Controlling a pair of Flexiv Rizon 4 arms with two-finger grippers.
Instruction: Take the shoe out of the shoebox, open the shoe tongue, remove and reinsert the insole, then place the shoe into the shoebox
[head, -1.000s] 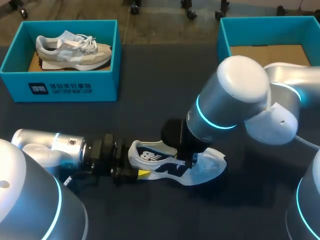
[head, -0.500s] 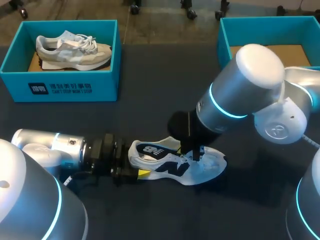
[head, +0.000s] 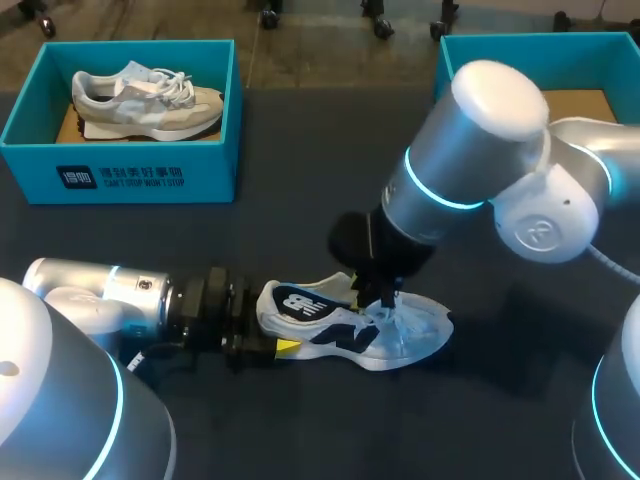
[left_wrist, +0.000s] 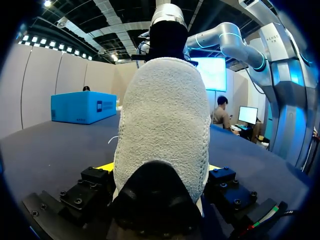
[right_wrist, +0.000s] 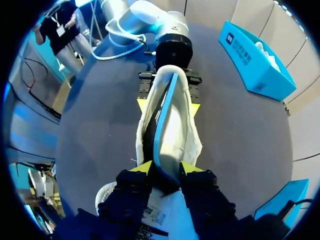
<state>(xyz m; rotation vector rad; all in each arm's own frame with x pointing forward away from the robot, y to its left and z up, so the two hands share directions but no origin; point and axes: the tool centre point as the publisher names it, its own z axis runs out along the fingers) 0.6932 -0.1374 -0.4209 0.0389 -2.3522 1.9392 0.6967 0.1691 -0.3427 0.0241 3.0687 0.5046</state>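
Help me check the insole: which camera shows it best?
Right wrist view: the insole stands on edge in the shoe, its end in the right claw. Head view shows only its dark heel end; left wrist view only the shoe's heel.

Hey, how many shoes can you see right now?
2. A grey sneaker lies in the left shoebox; a white sneaker lies on the table, held by the left hand. The right shoebox is partly hidden.

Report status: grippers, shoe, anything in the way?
Left gripper shut on shoe heel. Right gripper part open at insole, edge-up in shoe. Shoe out of box. Nothing but the shoe between grippers.
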